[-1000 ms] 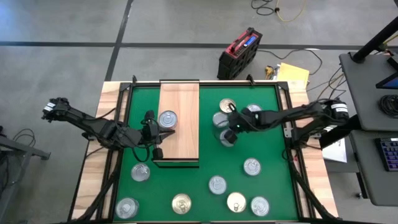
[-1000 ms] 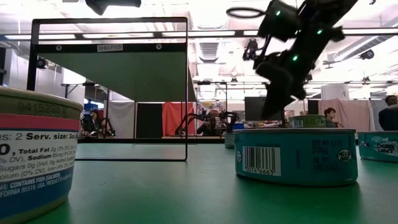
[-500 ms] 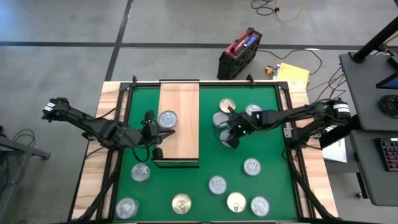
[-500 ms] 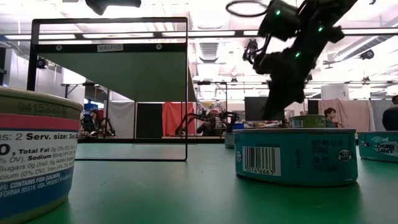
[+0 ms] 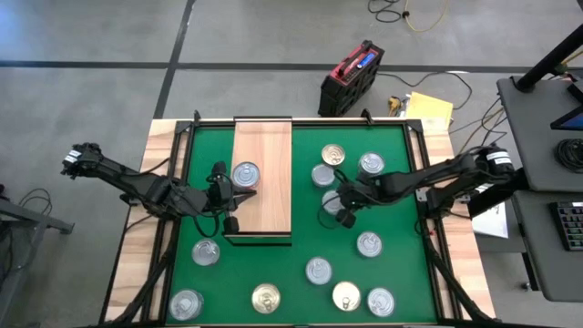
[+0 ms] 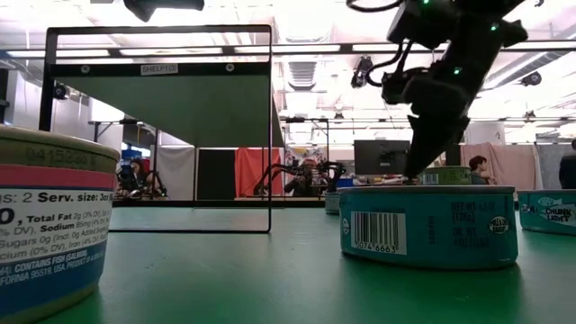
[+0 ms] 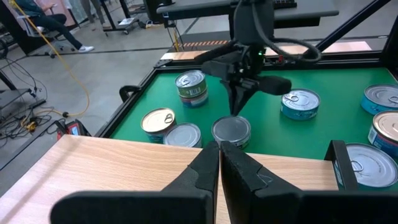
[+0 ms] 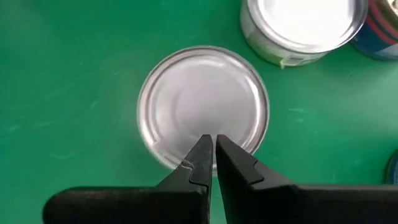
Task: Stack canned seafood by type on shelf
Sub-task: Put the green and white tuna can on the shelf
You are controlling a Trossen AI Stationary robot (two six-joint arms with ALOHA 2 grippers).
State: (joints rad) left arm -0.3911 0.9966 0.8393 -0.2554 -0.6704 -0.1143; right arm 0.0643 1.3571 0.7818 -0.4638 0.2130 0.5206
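Green counter | right hand pinched shut over plain-lidded tin beside shelf | left hand shut, empty, at shelf | tin rigid, slick, probably weighty: grip rim sides.

Lighting bright and even in all views; source overhead, ceiling strips visible in the low view, partly blown out. High view: sharp throughout, shadows under arms faint and short. Low view: nearest can at frame edge soft, label text readable but blurred; teal can sharp; room behind slightly soft. Right wrist view: strong glare on lid under the fingers, detail washed out; second lid almost pure white; mat evenly lit. Left wrist view: board near the lens soft, pale sheen.
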